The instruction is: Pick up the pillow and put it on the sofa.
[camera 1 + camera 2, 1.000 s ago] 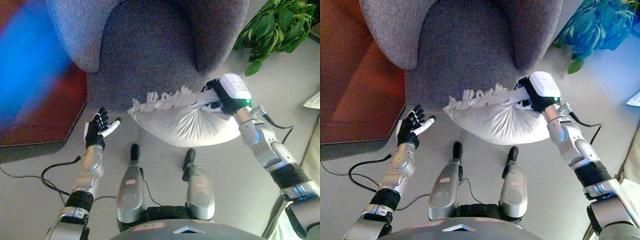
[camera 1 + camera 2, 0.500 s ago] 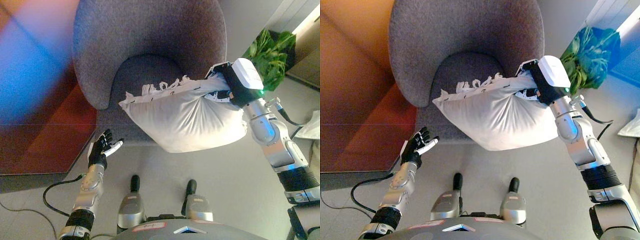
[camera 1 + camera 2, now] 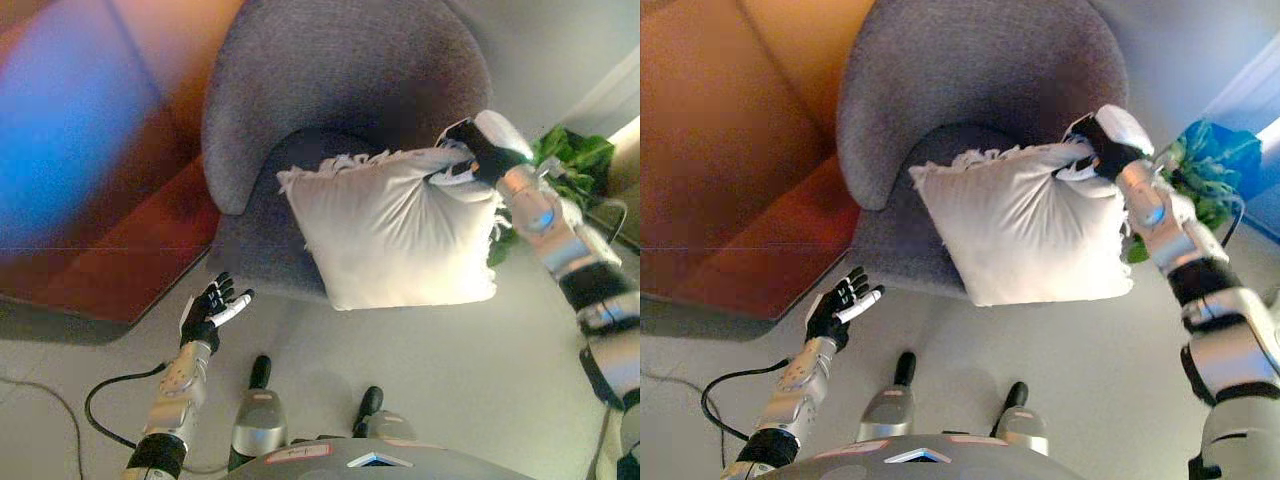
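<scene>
The right hand is clenched on the upper right corner of the white pillow, which hangs in the air over the seat of the grey sofa, its frilled top edge towards the backrest and its lower edge near the front of the seat. The left hand is low at the left, fingers spread and holding nothing, over the floor near the red-brown piece of furniture. A green plant shows behind the right arm.
</scene>
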### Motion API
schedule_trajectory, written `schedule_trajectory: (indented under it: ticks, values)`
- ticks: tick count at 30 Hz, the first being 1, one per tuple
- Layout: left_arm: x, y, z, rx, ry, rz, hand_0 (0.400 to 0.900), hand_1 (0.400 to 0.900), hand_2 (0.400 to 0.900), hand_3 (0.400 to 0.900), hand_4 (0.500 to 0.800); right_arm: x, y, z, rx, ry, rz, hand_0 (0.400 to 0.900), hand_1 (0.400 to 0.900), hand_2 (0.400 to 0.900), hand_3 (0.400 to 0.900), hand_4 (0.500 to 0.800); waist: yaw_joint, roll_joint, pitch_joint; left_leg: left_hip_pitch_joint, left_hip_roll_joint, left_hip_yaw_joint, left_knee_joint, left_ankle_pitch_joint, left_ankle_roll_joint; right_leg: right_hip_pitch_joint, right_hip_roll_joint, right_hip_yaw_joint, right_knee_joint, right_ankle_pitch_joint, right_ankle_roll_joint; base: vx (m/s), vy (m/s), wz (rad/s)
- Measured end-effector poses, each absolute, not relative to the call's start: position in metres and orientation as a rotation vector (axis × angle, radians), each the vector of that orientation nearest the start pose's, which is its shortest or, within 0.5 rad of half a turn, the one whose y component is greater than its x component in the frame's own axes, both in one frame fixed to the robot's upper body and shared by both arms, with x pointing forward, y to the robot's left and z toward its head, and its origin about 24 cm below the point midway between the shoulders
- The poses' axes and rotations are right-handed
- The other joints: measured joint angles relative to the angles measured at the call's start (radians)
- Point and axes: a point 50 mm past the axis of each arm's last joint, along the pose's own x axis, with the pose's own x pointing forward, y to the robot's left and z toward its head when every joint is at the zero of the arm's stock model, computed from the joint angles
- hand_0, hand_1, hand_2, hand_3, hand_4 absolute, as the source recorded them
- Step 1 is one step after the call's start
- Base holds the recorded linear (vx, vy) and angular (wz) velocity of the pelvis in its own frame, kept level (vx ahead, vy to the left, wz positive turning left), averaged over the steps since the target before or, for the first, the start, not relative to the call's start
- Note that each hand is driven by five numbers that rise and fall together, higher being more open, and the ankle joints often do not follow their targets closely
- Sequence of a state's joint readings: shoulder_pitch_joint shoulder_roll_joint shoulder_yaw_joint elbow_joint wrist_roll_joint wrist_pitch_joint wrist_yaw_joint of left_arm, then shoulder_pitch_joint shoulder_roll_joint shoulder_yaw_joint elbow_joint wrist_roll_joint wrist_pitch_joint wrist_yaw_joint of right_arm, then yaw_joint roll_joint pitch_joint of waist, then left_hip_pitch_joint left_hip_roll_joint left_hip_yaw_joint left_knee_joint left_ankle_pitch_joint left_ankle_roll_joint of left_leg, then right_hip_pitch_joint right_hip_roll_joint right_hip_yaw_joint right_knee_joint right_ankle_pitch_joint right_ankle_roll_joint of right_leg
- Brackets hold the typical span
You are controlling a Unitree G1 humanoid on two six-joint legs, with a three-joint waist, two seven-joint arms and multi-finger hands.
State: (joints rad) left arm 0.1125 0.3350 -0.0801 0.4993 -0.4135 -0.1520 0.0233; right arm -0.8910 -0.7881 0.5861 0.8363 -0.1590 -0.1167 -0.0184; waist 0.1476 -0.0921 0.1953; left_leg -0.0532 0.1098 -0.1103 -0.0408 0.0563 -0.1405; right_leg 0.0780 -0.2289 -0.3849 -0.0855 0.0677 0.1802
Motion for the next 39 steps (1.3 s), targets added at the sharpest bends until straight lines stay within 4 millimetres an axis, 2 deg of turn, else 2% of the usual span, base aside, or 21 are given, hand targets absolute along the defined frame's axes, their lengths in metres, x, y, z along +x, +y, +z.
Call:
schedule_trajectory:
  ticks: [5,6,7,13,16,19,26,28,32,34,36,37,38,39]
  values:
    - [0.198,0.241,-0.057,-0.021,0.43,0.103,0.9,0.9,0.9,0.9,0.8,0.391,-0.294,0.183,-1.207,0.119,-0.118,0.4,0.4,0.4,0.4,0.5,0.08,0.0,0.0,-0.061,-0.002,-0.06,0.002,0.022,-0.004,-0.008,0.008,-0.071,-0.001,0.0,0.0,0.04,-0.056,0.49]
    - [0.202,0.241,-0.055,-0.01,0.423,0.082,0.9,0.9,0.9,0.9,0.8,0.39,-0.303,0.186,-1.201,0.146,-0.151,0.541,0.541,0.541,0.541,0.585,0.105,0.0,0.0,-0.076,-0.006,-0.078,0.003,0.027,-0.004,-0.008,0.01,-0.094,-0.001,-0.001,0.0,0.05,-0.053,0.48]
    - [0.205,0.239,-0.053,-0.005,0.416,0.067,0.9,0.9,0.9,0.9,0.8,0.389,-0.31,0.188,-1.196,0.171,-0.181,0.9,0.9,0.9,0.9,0.8,0.111,0.0,0.0,-0.086,-0.008,-0.092,0.004,0.031,-0.004,-0.007,0.01,-0.111,-0.001,-0.001,0.0,0.06,-0.045,0.45]
    - [0.215,0.236,-0.046,0.011,0.391,0.008,0.9,0.9,0.9,0.9,0.8,0.388,-0.318,0.201,-1.139,0.16,-0.253,0.9,0.9,0.9,0.9,0.8,0.155,-0.009,0.005,-0.112,-0.028,-0.153,0.004,0.051,-0.002,0.016,0.008,-0.17,-0.002,-0.002,0.002,0.05,-0.018,0.28]
    - [0.217,0.237,-0.043,0.023,0.38,-0.001,0.9,0.9,0.9,0.9,0.8,0.391,-0.318,0.222,-1.057,0.088,-0.325,0.9,0.9,0.9,0.9,0.8,0.162,-0.022,0.012,-0.116,-0.032,-0.169,0.004,0.06,-0.005,0.025,0.009,-0.178,-0.002,-0.006,0.007,0.04,0.014,0.08]
    - [0.217,0.239,-0.043,0.031,0.391,0.0,0.9,0.9,0.9,0.9,0.8,0.391,-0.318,0.239,-0.97,0.018,-0.385,0.9,0.9,0.9,0.9,0.8,0.161,-0.034,0.012,-0.115,-0.036,-0.169,0.004,0.067,-0.004,0.026,0.005,-0.173,-0.002,-0.006,0.007,0.02,0.037,-0.11]
    - [0.218,0.236,-0.044,0.036,0.402,-0.004,0.9,0.9,0.9,0.9,0.8,0.391,-0.317,0.243,-0.78,-0.042,-0.437,0.9,0.9,0.9,0.9,0.8,0.145,-0.039,0.01,-0.088,-0.038,-0.145,0.004,0.072,0.002,0.034,-0.006,-0.145,0.0,-0.002,0.003,0.0,0.061,-0.28]
    - [0.215,0.239,-0.046,0.043,0.419,0.015,0.9,0.9,0.9,0.9,0.8,0.395,-0.296,0.242,-0.712,-0.135,-0.381,0.9,0.9,0.9,0.9,0.8,0.125,-0.042,0.008,-0.072,-0.039,-0.111,0.001,0.07,0.007,0.032,-0.013,-0.107,0.001,0.001,0.005,-0.02,0.08,-0.59]
    - [0.217,0.24,-0.044,0.051,0.414,0.039,0.9,0.9,0.9,0.9,0.8,0.396,-0.243,0.219,-0.648,-0.25,-0.182,0.9,0.9,0.9,0.9,0.8,0.062,-0.043,0.004,-0.036,-0.039,-0.046,-0.001,0.06,0.017,0.026,-0.027,-0.05,0.0,0.012,0.009,-0.02,0.056,-0.45]
    - [0.219,0.237,-0.04,0.047,0.389,0.042,0.9,0.9,0.9,0.9,0.8,0.381,-0.225,0.191,-0.56,-0.279,-0.107,0.9,0.9,0.9,0.9,0.8,0.037,-0.048,-0.004,-0.023,-0.038,-0.012,-0.002,0.056,0.021,0.025,-0.032,-0.025,0.001,0.012,0.009,-0.03,0.052,-0.51]
    - [0.221,0.236,-0.037,0.045,0.374,0.041,0.9,0.9,0.9,0.9,0.8,0.369,-0.215,0.158,-0.527,-0.229,-0.039,0.9,0.9,0.9,0.9,0.8,-0.004,-0.048,-0.009,-0.009,-0.035,0.018,-0.006,0.052,0.023,0.007,-0.033,0.009,0.002,0.017,0.008,-0.03,0.045,-0.52]
    - [0.221,0.236,-0.035,0.041,0.362,0.047,0.9,0.9,0.9,0.9,0.8,0.355,-0.212,0.142,-0.451,-0.229,-0.032,0.9,0.9,0.9,0.9,0.8,-0.004,-0.049,-0.013,0.002,-0.033,0.035,-0.011,0.049,0.023,0.013,-0.034,0.024,0.003,0.017,0.007,-0.02,0.015,-0.3]
    - [0.22,0.238,-0.034,0.048,0.36,0.055,0.9,0.9,0.9,0.9,0.8,0.348,-0.209,0.126,-0.448,-0.19,-0.003,0.9,0.9,0.9,0.9,0.8,-0.021,-0.047,-0.015,0.01,-0.032,0.052,-0.012,0.046,0.025,0.008,-0.036,0.045,0.001,0.021,0.007,-0.03,0.024,-0.39]
    - [0.221,0.238,-0.033,0.053,0.354,0.058,0.9,0.9,0.9,0.9,0.8,0.338,-0.213,0.112,-0.446,-0.152,0.013,0.9,0.9,0.9,0.9,0.8,-0.036,-0.044,-0.017,0.015,-0.031,0.068,-0.012,0.042,0.025,0.002,-0.037,0.059,0.002,0.022,0.007,-0.02,0.023,-0.35]
